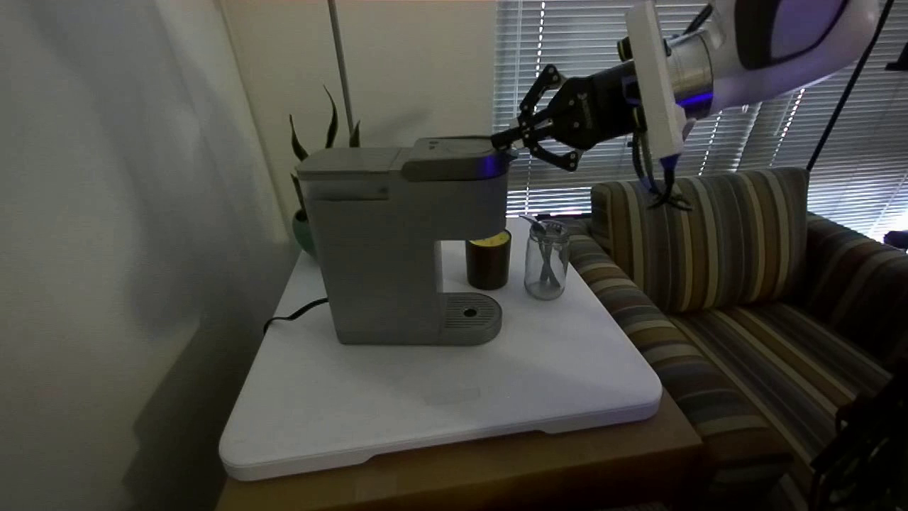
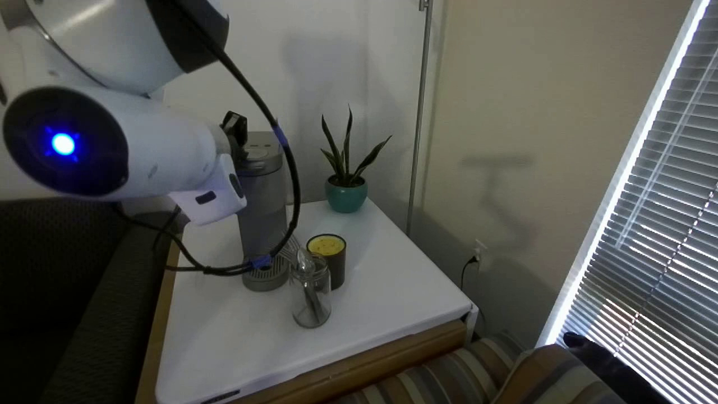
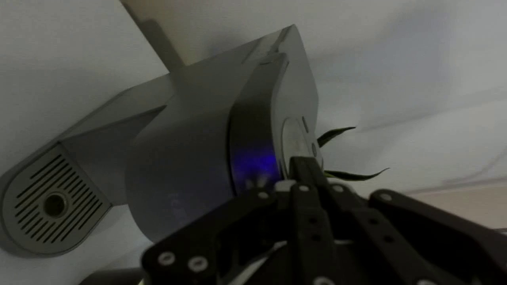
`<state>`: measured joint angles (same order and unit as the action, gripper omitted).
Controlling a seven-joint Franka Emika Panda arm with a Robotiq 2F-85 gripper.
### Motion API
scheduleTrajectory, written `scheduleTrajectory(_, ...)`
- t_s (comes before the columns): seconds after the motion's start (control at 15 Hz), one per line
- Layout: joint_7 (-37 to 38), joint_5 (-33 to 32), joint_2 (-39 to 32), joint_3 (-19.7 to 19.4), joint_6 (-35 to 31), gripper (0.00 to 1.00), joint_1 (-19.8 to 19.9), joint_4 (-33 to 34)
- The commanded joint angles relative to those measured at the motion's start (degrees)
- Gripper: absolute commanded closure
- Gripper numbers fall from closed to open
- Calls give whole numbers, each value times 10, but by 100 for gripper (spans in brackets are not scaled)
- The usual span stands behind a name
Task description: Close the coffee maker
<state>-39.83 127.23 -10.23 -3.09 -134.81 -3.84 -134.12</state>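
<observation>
The grey coffee maker (image 1: 383, 262) stands upright on the white table; it also shows in the other views (image 2: 261, 207) (image 3: 186, 134). Its darker top lid (image 1: 454, 165) lies down, level on the body, and it fills the middle of the wrist view (image 3: 255, 114). My gripper (image 1: 501, 140) is at the lid's front edge, tips at or just above its top surface. In the wrist view the fingertips (image 3: 307, 162) are together with nothing between them. Whether they press on the lid is hard to tell. In an exterior view the arm hides most of the gripper.
A dark cup (image 1: 488, 266) with yellow contents and a clear glass jar (image 1: 545, 273) with cutlery stand beside the coffee maker. A potted plant (image 2: 346, 196) stands behind. A black power cord (image 1: 294, 314) runs off the white table (image 1: 425, 397). A striped armchair (image 1: 702, 241) adjoins it.
</observation>
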Motion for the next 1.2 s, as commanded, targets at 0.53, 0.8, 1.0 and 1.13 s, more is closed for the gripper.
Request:
scheduleTrajectory(0.53,-90,48,-100,-27,284,100,33,-33)
scheduleTrajectory(0.8,-84,44,-98,-28,262,100,30,-35)
scheduleTrajectory(1.0,-80,47,-109,-26,267,100,30,-36)
scheduleTrajectory(1.13,-78,47,-111,-25,267,100,29,-35)
